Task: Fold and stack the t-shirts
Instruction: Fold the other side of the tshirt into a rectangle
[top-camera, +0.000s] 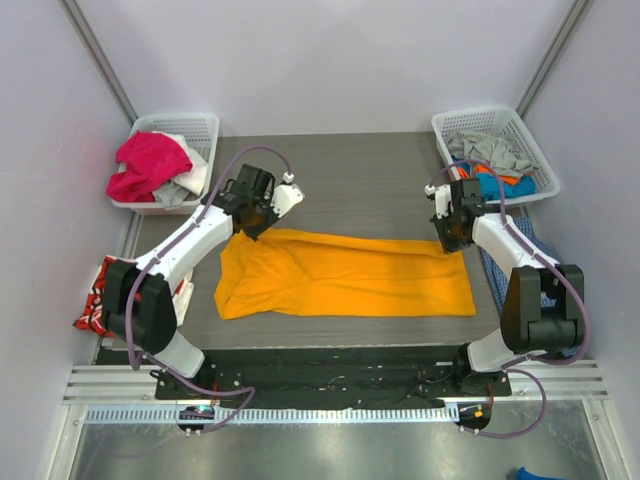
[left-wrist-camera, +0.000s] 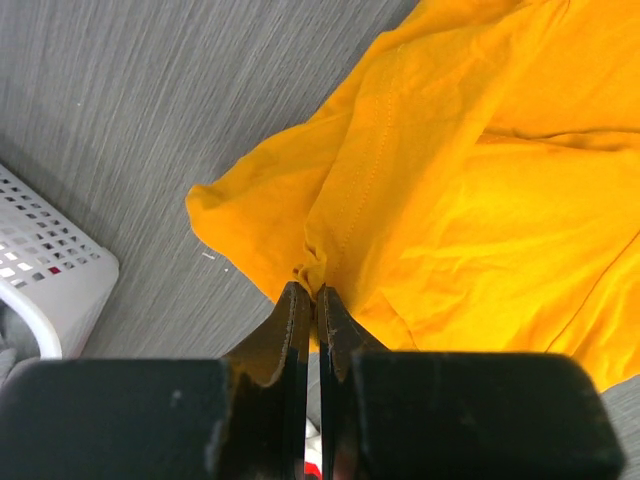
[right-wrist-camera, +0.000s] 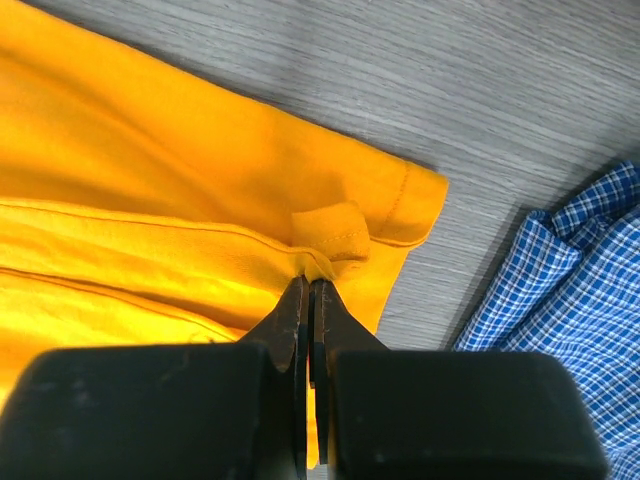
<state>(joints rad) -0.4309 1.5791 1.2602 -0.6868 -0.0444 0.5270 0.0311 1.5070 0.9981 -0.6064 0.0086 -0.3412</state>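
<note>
lying flat in the middle of the grey table (top-camera: 350, 170), the orange t-shirt (top-camera: 345, 275) is spread out long from left to right. the left gripper (top-camera: 252, 225) is pinched tight on the shirt's far left corner, and the cloth bunches up at its tips. the right gripper (top-camera: 452, 238) is pinched tight on the far right corner, right by the stitched hem. the shirt's near edge runs mostly straight, close to the arm bases. a wide strip of grey table shows behind the shirt, between the left basket (top-camera: 205, 125) and the right basket (top-camera: 500, 112). a blue checked cloth (right-wrist-camera: 570, 300) lies just past the shirt's right edge, with a little gap between them. a red t-shirt (top-camera: 95, 305) sits at the table's left edge, beside the left arm.
</note>
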